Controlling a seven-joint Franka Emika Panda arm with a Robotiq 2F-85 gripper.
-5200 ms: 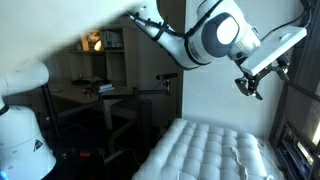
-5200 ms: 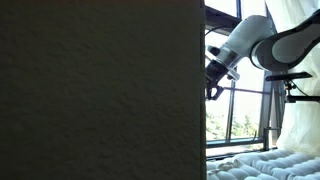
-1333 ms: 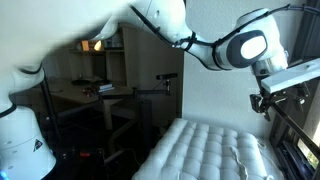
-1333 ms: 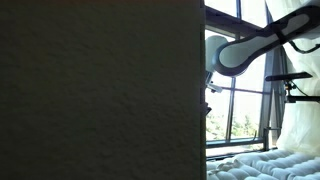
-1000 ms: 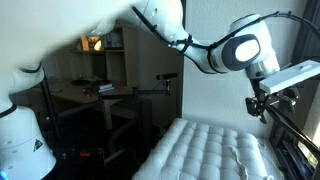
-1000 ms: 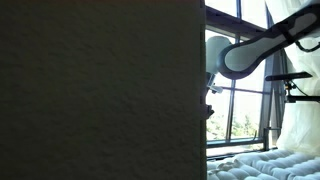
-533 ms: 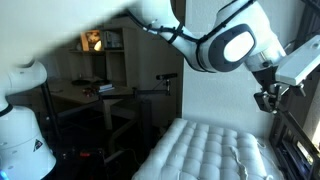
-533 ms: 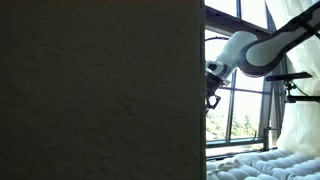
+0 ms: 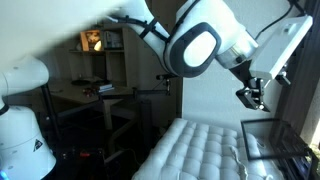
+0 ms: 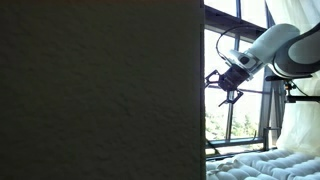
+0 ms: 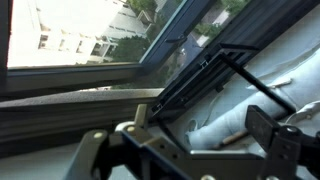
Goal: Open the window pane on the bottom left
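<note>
The window pane, small glass in a thin black frame, stands swung inward over the far end of the white mattress. My gripper hangs just above and left of the pane's top corner, apart from it. In an exterior view the gripper shows spread fingers against the bright window. In the wrist view the pane's black frame runs diagonally, and my gripper is open and empty above it, with the mattress behind.
Tall dark-framed upper panes fill the window wall. A white curtain hangs beside them. A dark panel blocks most of one exterior view. A desk and shelves stand behind the bed.
The arm has shifted slightly toward the window side. The small pane, earlier against the wall at the frame's edge, now stands swung inward over the mattress. The gripper has come off it.
</note>
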